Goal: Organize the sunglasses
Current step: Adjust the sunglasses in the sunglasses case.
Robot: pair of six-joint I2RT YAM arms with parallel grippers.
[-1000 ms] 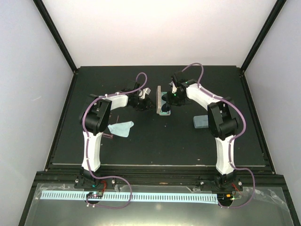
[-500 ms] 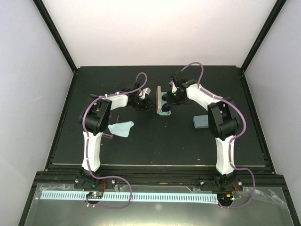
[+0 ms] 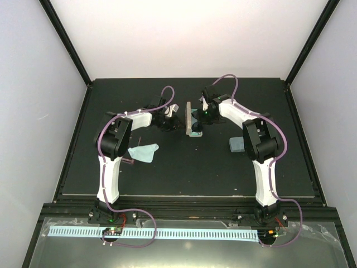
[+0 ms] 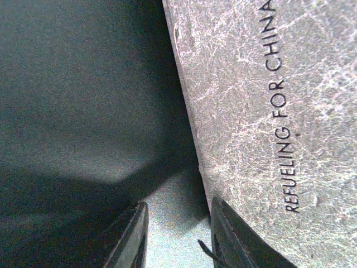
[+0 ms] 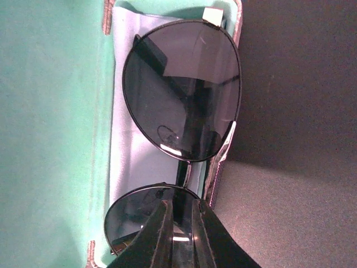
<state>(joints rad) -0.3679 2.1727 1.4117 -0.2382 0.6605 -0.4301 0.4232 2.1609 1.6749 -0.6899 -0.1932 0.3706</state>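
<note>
A matte black table [image 3: 184, 173] fills the floor of a white-walled booth, its plain back wall [image 3: 184, 39] met at both corners by slanting black struts [image 3: 64, 39]. Near the table's middle, towards the back, an open case [image 5: 56, 139] lies with its teal lining upward. The black sunglasses [image 5: 181, 89] rest inside it on a pale blue cloth [image 5: 125, 167], dark round lenses facing up, one lens by the case's end. The right gripper [image 5: 180, 204] hangs directly over them, its fingers drawn in to a thin slit on the rim of the nearer lens, by the bridge. The left gripper [image 4: 178, 204] sits low at the case's other side, its fingers apart against the grey textured shell printed with lettering; a pale blurred surface fills the gap, and whether it is pinched cannot be told. A loose blue cloth [image 3: 144, 151] lies beside the left arm, and a blue-grey case [image 3: 237, 144] lies closed beside the right arm.
</note>
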